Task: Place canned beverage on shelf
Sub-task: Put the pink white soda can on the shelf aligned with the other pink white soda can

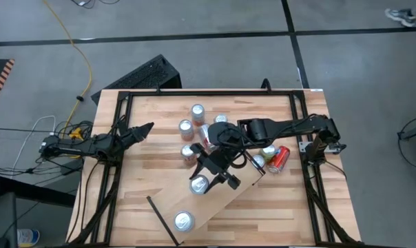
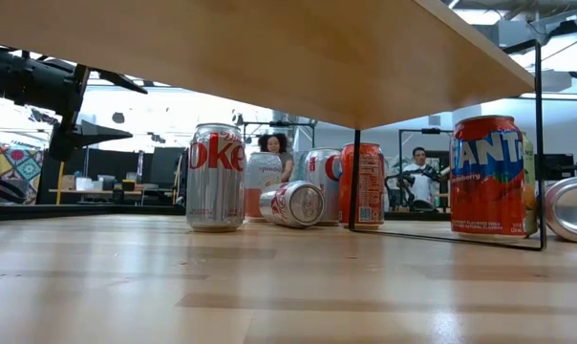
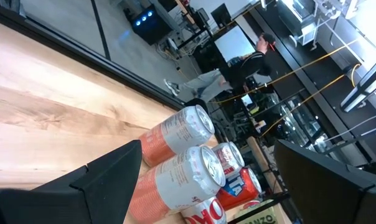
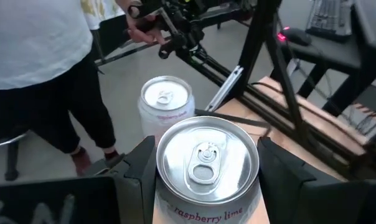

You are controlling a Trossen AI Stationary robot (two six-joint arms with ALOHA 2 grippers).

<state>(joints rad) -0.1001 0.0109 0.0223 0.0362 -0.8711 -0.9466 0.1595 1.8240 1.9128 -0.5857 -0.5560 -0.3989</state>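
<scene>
The shelf (image 1: 229, 196), a pale board on thin black legs, stands slantwise at the table's near middle; the low view shows its underside (image 2: 298, 48). A silver can (image 1: 184, 221) stands near the shelf's near end. My right gripper (image 1: 209, 178) is shut on a silver raspberry-lime can (image 4: 206, 163) over the shelf's middle. My left gripper (image 1: 147, 128) is open and empty at the table's left side, pointing toward the cans. My right gripper pinches the raspberry-lime can between its two fingers, one on each side of the can's upper wall (image 4: 258, 180), just below the rim. The fingers slant down from the far right. The can is upright, top up; whether its base rests on the shelf, I cannot tell.
Several silver and red cans (image 1: 188, 128) stand on the table behind the shelf. An orange can (image 1: 278, 160) lies at the right. The low view shows a Diet Coke can (image 2: 215, 177) and a Fanta can (image 2: 487, 177). People (image 2: 272, 143) are beyond the table.
</scene>
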